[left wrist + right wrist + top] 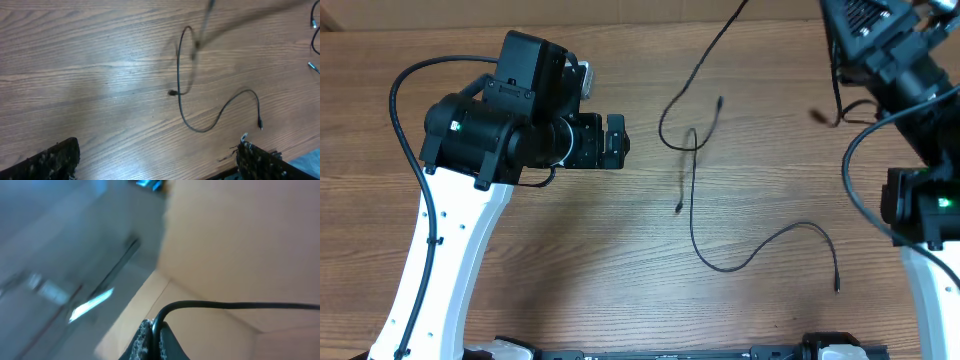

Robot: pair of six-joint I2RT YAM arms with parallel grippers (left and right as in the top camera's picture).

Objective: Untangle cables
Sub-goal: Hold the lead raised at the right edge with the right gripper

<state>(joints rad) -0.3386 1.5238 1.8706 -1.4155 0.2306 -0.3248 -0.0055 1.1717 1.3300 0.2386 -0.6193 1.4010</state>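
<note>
Two thin black cables lie or hang at the table's middle. One cable [720, 266] lies flat in a long curve, its plug end [837, 289] at the front right; the left wrist view shows this lying cable [200, 129] too. The other cable [690, 75] rises off the table towards the far edge, and it looks blurred where it crosses the first one. My right gripper [156, 332] is shut on a black cable [235, 305], held up in the air. My left gripper [157, 167] stands wide open over bare wood, left of the cables, holding nothing.
The left arm [510, 120] fills the table's left side, and the right arm [910, 70] reaches over the far right corner. Thicker black robot cables [405, 130] hang by each arm. A small silvery plug tip [313, 65] lies at the right edge of the left wrist view.
</note>
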